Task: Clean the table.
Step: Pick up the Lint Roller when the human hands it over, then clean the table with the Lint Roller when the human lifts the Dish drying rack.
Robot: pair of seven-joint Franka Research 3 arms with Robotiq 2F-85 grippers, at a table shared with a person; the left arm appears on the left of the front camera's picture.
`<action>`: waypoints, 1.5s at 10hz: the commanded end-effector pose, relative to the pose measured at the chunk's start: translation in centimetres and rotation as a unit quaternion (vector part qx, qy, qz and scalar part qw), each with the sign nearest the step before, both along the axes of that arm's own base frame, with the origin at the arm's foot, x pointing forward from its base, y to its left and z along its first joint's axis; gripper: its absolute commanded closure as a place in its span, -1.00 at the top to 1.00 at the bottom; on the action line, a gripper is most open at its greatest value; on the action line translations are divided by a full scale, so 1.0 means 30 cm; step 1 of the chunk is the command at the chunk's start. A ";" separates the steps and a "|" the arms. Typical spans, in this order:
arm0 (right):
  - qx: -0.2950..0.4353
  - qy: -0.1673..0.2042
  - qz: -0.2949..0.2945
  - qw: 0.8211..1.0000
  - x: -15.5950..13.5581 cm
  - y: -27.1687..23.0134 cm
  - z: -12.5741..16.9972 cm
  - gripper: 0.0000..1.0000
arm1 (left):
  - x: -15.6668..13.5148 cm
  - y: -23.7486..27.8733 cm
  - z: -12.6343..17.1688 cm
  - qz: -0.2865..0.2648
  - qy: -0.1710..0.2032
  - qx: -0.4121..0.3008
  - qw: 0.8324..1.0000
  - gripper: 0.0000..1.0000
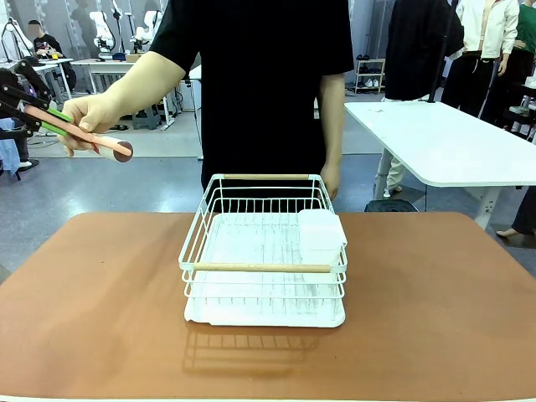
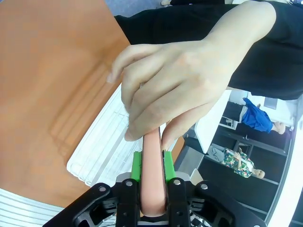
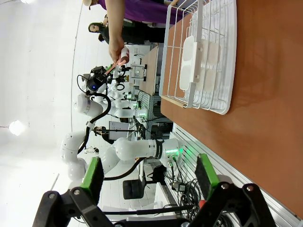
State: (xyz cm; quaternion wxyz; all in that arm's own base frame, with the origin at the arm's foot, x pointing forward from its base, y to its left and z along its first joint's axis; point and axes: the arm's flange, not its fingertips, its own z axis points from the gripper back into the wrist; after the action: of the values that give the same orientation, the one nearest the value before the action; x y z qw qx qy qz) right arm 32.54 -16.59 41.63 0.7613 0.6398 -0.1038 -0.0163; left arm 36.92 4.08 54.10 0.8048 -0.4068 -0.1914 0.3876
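Left gripper (image 2: 152, 158) is clamped tight on one pink utensil (image 1: 94, 139) - one hand (image 1: 88, 115) of the person grips the same utensil, raised at the robot's left. Right gripper (image 3: 150, 172) stands wide apart, holding nothing. The table (image 1: 435, 285) lies between robot and person - on it one white wire rack (image 1: 199, 230) with two wooden bars and one white container (image 1: 321, 233) inside.

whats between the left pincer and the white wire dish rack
A person's hand, holding the salmon-pink long-handled utensil the left pincer is shut on; front view.
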 end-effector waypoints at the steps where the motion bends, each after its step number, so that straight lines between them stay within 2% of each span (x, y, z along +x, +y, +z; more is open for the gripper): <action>1: 0.001 -0.003 0.000 1.000 -0.003 0.001 0.008 1.00 | 0.003 -0.004 -0.004 -0.001 0.002 0.002 1.000 -0.91; 15: 0.001 -0.003 0.000 1.000 -0.003 0.001 0.008 1.00 | 0.003 -0.004 -0.004 -0.001 0.002 0.002 1.000 -0.91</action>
State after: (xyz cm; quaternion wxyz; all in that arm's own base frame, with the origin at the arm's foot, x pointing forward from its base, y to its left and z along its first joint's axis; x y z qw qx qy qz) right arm 32.53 -16.60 41.63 0.7613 0.6398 -0.1039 -0.0163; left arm 37.06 3.94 53.87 0.8058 -0.4080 -0.1869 0.3864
